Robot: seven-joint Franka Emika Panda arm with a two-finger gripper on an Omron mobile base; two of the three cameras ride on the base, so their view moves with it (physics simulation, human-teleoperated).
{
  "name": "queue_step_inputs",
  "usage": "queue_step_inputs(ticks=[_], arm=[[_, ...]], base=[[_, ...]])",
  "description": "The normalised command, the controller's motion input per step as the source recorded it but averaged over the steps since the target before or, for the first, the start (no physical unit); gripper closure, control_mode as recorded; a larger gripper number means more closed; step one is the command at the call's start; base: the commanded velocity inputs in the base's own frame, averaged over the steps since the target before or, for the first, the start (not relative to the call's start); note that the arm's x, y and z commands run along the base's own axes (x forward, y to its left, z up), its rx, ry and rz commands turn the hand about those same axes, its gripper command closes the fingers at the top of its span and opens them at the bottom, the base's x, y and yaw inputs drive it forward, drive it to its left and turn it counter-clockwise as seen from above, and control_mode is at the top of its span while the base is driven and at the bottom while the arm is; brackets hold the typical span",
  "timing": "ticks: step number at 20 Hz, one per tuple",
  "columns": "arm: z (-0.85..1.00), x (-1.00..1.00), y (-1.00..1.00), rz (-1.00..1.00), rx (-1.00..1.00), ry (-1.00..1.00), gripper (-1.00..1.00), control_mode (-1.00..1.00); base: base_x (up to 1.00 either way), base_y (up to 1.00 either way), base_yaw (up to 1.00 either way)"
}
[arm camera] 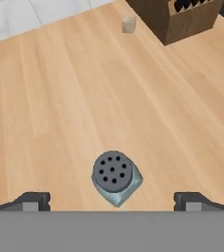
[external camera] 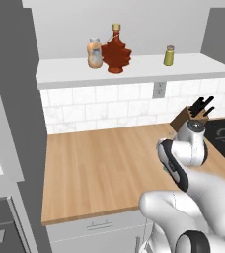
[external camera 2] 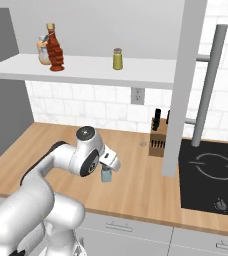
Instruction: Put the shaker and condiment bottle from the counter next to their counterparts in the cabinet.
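Claw (arm camera: 112, 202) spread wide, empty, tips either side of shaker (arm camera: 116, 177) w/o touching. Shaker upright on table (arm camera: 60, 98), below claw. Condiment bottle (external camera: 116, 53) on cabinet shelf (external camera: 134, 71) beside orange bottle (external camera: 94, 53).

Even, bright rendered light; faint shadows, slightly soft edges.

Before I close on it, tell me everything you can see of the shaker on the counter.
The shaker is small, pale blue-grey, with a darker grey round cap pierced by holes. It stands upright on the wooden counter, seen from above between the open gripper's fingertips, which do not touch it. In the right base view it sits just under the hand.
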Motion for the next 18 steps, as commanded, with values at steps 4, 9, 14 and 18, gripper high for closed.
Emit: queue_step_inputs(ticks=[4,9,14,18], arm=[[-0.09,0.02,-0.19,-0.06,0.00,0.00,-1.00,-1.00],[-0.08,0.00,0.00,-0.02,0.00,0.00,-1.00,-1.00],[-0.11,0.00,0.02,0.00,0.00,0.00,-1.00,-1.00],[-0.16,0.00,0.02,0.00,0.00,0.00,-1.00,-1.00]], base=[[0.00,0.00,0.00],[0.00,0.00,0.00],[0.00,0.00,0.00],[0.00,0.00,0.00]])
